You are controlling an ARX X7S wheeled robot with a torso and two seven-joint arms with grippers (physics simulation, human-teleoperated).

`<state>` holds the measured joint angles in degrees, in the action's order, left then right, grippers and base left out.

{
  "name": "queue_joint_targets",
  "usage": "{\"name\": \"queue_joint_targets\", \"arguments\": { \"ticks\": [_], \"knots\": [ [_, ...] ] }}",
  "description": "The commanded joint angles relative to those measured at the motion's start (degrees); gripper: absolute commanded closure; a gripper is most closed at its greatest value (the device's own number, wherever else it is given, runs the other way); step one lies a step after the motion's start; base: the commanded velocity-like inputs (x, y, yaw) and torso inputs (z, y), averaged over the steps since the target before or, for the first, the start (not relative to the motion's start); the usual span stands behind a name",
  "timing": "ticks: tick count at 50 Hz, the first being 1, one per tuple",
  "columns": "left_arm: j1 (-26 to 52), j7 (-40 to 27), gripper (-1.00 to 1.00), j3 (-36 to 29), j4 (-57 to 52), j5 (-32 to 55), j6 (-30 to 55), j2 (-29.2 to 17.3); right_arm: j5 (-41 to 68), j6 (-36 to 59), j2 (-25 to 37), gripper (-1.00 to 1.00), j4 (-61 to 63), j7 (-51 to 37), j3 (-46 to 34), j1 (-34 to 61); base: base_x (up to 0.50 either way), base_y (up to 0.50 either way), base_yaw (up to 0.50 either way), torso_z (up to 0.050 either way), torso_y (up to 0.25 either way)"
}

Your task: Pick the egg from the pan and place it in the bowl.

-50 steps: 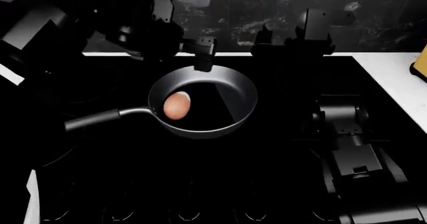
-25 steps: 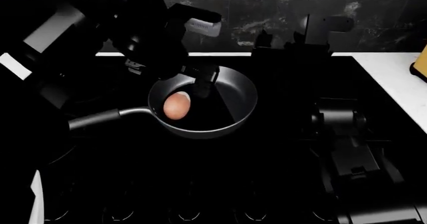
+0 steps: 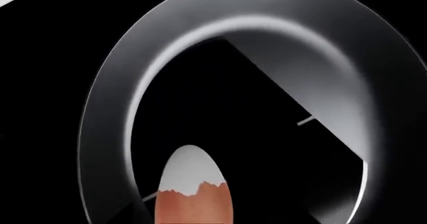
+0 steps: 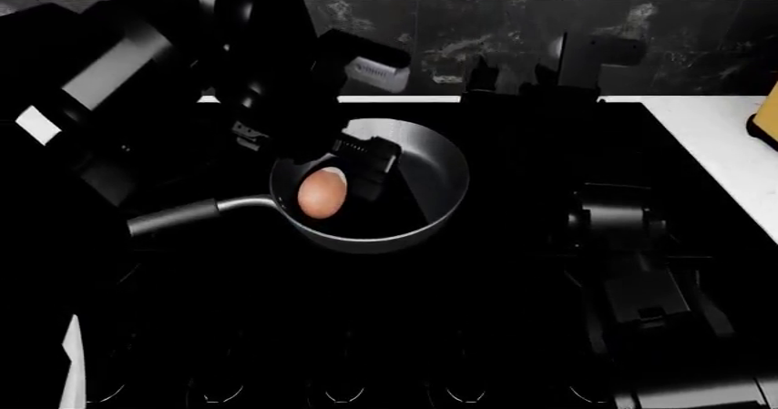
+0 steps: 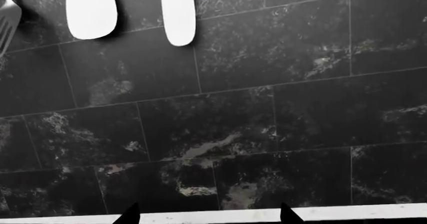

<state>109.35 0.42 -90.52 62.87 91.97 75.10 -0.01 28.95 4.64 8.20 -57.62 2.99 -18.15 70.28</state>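
The orange-brown egg (image 4: 319, 198) lies in the left part of the dark grey pan (image 4: 440, 199), whose long handle (image 4: 182, 216) points left. My left gripper (image 4: 348, 181) hangs low over the pan, with one black finger (image 4: 370, 168) close beside the egg on its right. The other finger is hidden. In the left wrist view the egg (image 3: 193, 201) sits right at the jaws, inside the pan rim (image 3: 107, 109). My right gripper (image 4: 505, 74) is open and empty behind the pan, facing the tiled wall (image 5: 207, 215). The bowl is out of view.
The pan stands on a black stovetop. A white counter (image 4: 717, 145) lies to the right, with a yellow object (image 4: 768, 113) at its edge. White utensils (image 5: 91, 9) hang on the dark marble wall. My right arm's links (image 4: 639, 281) lie at the lower right.
My left gripper has come down and forward from behind the pan's far rim into the pan, ending beside the egg. The egg and the pan have not moved; the right arm has shifted slightly.
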Motion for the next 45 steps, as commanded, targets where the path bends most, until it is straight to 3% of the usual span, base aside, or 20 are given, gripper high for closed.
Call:
{"name": "queue_joint_targets", "arguments": {
  "ticks": [1,45],
  "knots": [
    [-0.8,1.3,-1.00,0.0,0.6,-2.4,0.1,0.0,0.1,-1.2,-0.4,-1.00,-2.2,0.6,0.1,0.5,0.00,0.00,0.00,0.000,0.000],
    [-4.3,6.4,-1.00,3.4,1.5,-14.1,-0.7,0.0,0.1,-6.0,-1.6,-1.00,-12.1,2.9,0.4,3.0,0.00,0.00,0.00,0.000,0.000]
  ]
}}
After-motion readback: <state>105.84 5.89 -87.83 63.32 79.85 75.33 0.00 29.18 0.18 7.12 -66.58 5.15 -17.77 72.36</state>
